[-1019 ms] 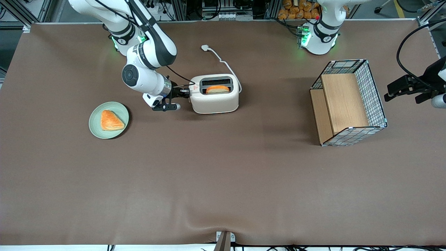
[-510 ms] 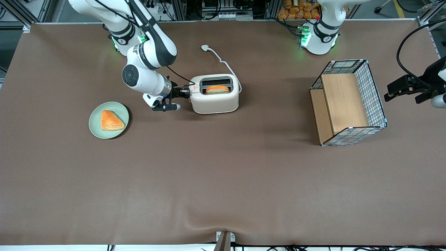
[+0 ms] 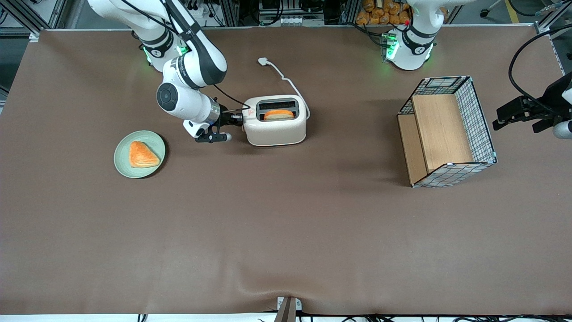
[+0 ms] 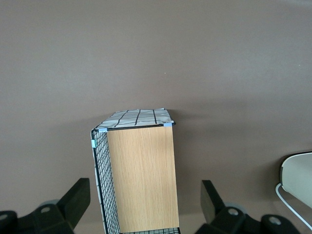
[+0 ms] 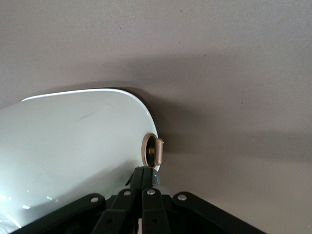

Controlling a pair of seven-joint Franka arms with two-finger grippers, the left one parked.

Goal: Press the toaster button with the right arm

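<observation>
Nothing much has moved in the last second as far as we can tell: the arm [image 3: 185,67] sits in the same pose, with the gripper [image 3: 235,119] parked right at the narrow end of the toaster [image 3: 275,120].

From the wrist cam we see the two fingers [image 5: 146,195] pressed together, holding nothing, tips just under the button [image 5: 152,150]. Whether they actually touch it, we can't say. They look close enough that it could go either way.

Our toaster stands upright toward the working arm's end of the table [image 3: 286,232], with a slice of toast [image 3: 279,115] sticking up out of the slot nearer the front camera. Its cord [image 3: 286,80] trails off unplugged. A green plate [image 3: 123,167] with a pastry [image 3: 142,154] sits beside the gripper, nearer the camera.

Handling-wise, we reckon the toaster is light plastic with a smooth shell, so a sideways shove could just slide it along the cloth instead of working the button. That knob is small and stiff-looking, so we'd push with the closed fingertips dead centre on it. No grabbing needed. Off-centre and the tips may skid off onto the glossy end wall.
</observation>
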